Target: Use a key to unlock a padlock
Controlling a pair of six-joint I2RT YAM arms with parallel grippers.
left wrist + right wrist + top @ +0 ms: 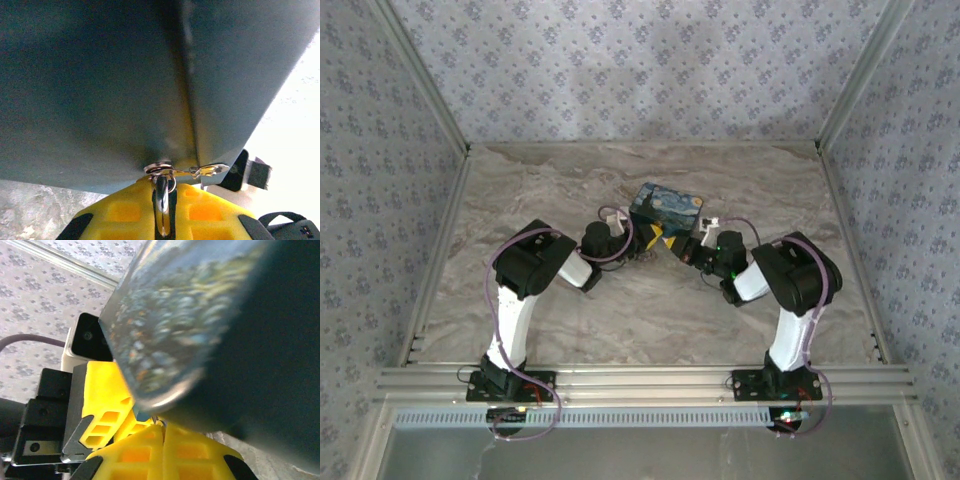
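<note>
Pinching metal piece (161, 202), maybe key: L gripper (163, 189), under box (100, 80).

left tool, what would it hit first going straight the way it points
The blue box: its side sits right ahead of the left tool, seemingly just past the metal piece in its grip.

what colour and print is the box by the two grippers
Blue box with a swirly starry-night print; clearest in the top external view.

box (666, 207): centre of table (650, 310) | left end effector (644, 242): box's near-left | right end effector (674, 245): box's near-right
</note>
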